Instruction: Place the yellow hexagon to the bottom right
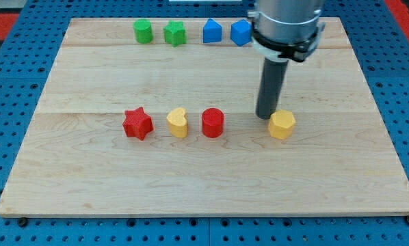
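A: Where is the yellow hexagon (282,125) sitting?

B: Right of centre on the wooden surface (191,184), lying flat, no clear long axis. My tip (267,116) is touching its upper-left edge.

A: And the arm?

B: It is hanging straight down from the view's top; the tool is a plain rod, holding nothing. A red cylinder (212,123) is sitting to the hexagon's left.

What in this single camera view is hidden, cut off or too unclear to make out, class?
- Rightmost blue block: the arm covers its right side, so its shape is unclear.
- My tip: whether it touches the yellow hexagon cannot be told; it sits just at the hexagon's upper left.
- Arm: cut off by the view's top edge.
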You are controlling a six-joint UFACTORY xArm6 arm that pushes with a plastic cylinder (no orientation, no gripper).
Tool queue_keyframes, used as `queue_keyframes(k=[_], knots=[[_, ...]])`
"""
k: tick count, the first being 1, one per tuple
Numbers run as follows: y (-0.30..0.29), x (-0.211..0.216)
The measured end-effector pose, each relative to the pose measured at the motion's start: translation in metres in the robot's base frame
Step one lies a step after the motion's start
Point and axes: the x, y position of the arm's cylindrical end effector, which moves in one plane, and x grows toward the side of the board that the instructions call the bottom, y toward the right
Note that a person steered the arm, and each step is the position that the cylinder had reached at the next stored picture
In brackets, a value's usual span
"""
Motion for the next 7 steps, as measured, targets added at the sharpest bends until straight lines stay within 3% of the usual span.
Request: queue_keyframes(k=[2,4,7], knots=[[0.015,0.048],[0.055,0.070],[0.054,0.109]])
